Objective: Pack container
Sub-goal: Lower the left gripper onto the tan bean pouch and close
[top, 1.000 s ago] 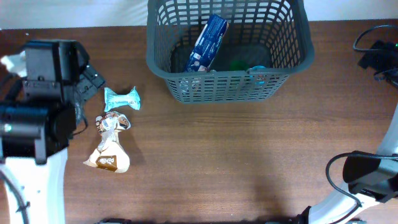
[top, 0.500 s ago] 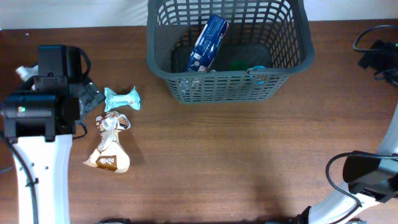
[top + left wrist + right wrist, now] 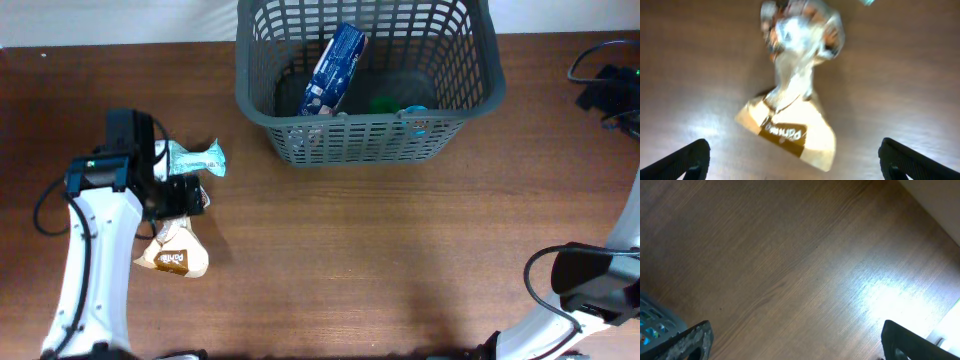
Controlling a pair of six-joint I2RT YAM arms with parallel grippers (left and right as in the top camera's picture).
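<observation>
The left fingers [image 3: 687,161] are standing wide and empty, hovering over the tan-and-silver crinkled foil snack bag [image 3: 790,100], which is lying flat on the brown wooden worktop [image 3: 380,260]. The bag's twisted silver neck is looking thin and slippery, so a pinch there risks sliding off. A squeeze across the broad tan bottom risks crushing the contents or catching only loose foil. Near the neck, a small teal wrapped packet [image 3: 195,158] is lying close enough that a descending finger could end up nudging it or trapping it along with the bag. Further right, the large dark grey slotted plastic basket [image 3: 365,140] is sitting at the worktop's far edge, with a tall blue carton [image 3: 335,68] leaning inside it. A low carry could end up snagging the bag on the rim. The right fingers [image 3: 690,340] are spreading wide too, holding nothing over bare worktop.
</observation>
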